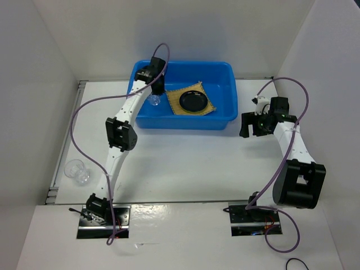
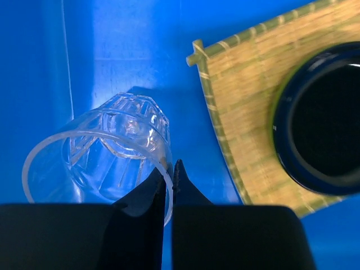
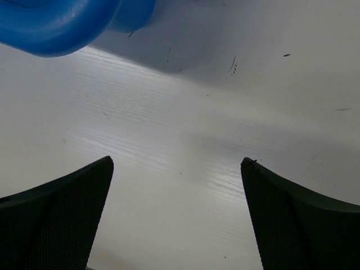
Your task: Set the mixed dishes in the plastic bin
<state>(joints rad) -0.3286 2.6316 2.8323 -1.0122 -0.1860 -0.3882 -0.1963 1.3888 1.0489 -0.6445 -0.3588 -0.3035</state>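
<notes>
A: Our left gripper [image 2: 169,175] pinches the cup [image 2: 107,152] by its rim, tilted, inside the bin [image 2: 112,45] at its left end. How do we finish?

B: We lower it to the bin floor, then open, keeping clear of the mat [image 2: 247,107] and dish [image 2: 326,118] mid-bin.

A: And the cup?

B: Clear faceted glass, likely slippery. Our right gripper [image 3: 177,169] gapes wide, right of the bin. A second cup [image 1: 77,171] sits well left of the bin.

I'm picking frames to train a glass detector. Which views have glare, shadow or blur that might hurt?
Left wrist: glare on the blue bin floor behind the glass cup, whose facets look sharp; the left gripper is a black silhouette. Right wrist: sheen streaks the table, the bin's corner looks soft, shade beneath it. Top external: even light, the second cup reads faint against white.
</notes>
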